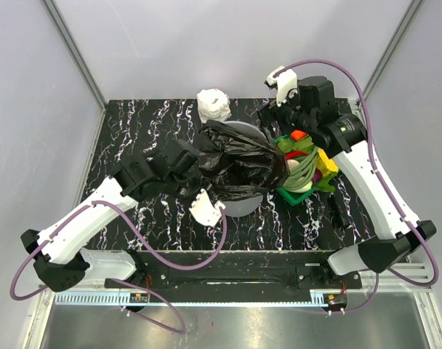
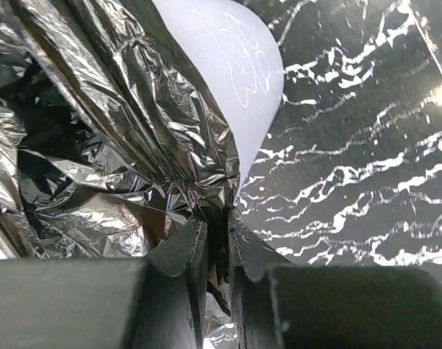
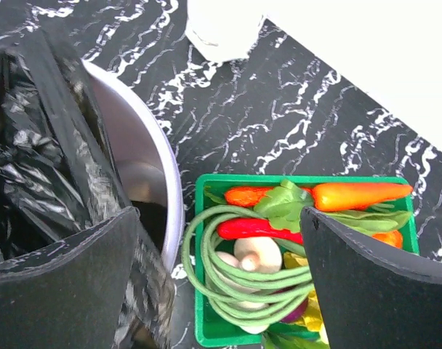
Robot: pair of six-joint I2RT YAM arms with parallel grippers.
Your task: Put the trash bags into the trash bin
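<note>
Closest to me, the left gripper (image 1: pixel 198 169) reaches in from the near left, and from its wrist I see its jaws clenched almost together on a fold of the black trash bag (image 2: pixel 97 145); the fingertips themselves are buried in the crinkled film. The trash bag (image 1: pixel 243 163) lies heaped over the mouth of the upright grey trash bin (image 1: pixel 239 208), partly sunk inside. Its bunched length runs left to right, from the gripper toward the green basket (image 1: pixel 288 196). From above it hides nearly all of the bin, leaving only slivers of rim. How far the film reaches down inside I cannot make out. On the bin's outer wall (image 2: pixel 243 73) there is a faint thin-line mark, too pale to read. The black marbled table (image 2: pixel 366 182) shows beside it. The basket stands just beside the bin on the right, holding a carrot (image 3: pixel 359 195), green beans (image 3: pixel 235 283) and a mushroom (image 3: pixel 254 254). The right gripper (image 1: pixel 279 120) hangs over the far right with its jaws spread wide and nothing between them. At the far edge, the white wrapped roll (image 1: pixel 214 104) stands apart from the bin.
</note>
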